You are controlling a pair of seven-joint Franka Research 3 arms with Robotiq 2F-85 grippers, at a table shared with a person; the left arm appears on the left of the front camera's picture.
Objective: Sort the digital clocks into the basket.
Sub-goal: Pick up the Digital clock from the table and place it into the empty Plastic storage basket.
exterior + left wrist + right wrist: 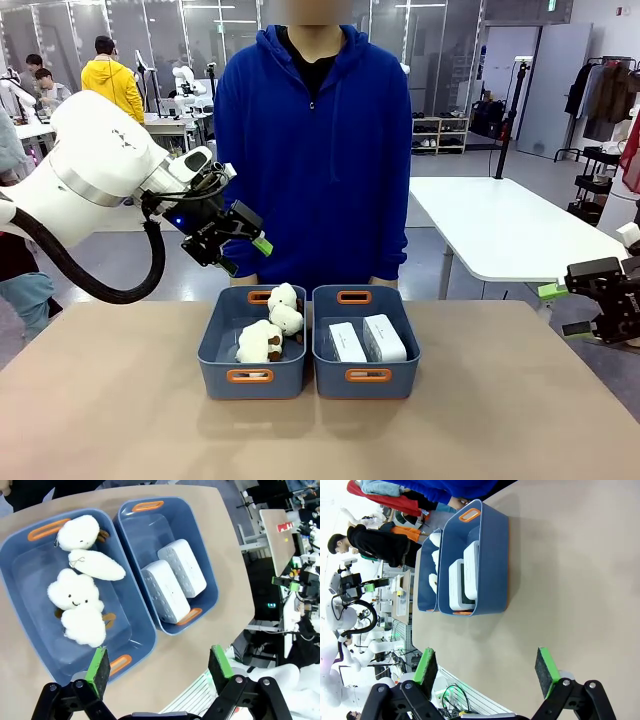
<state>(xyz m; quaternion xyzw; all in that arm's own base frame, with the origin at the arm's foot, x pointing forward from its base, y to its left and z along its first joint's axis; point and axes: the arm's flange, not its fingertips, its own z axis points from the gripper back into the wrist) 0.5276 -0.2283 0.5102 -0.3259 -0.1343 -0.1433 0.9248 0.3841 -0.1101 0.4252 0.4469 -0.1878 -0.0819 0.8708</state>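
Observation:
Two white digital clocks (366, 340) (173, 580) (462, 580) lie side by side in the right blue-grey basket (366, 376) (205, 555) (492, 560). My left gripper (243, 252) (159, 669) hangs open and empty in the air, above and behind the left tub's far-left corner. At the table's right edge, away from the tubs, my right gripper (560, 310) (485, 670) is held open above the tabletop with nothing between its green pads.
The left tub (215, 350) (20, 595) holds several cream cloud-shaped plush toys (272, 330) (80, 585). A person in a blue hoodie (315, 150) stands at the far side just behind the tubs. A white table (500, 225) is at back right.

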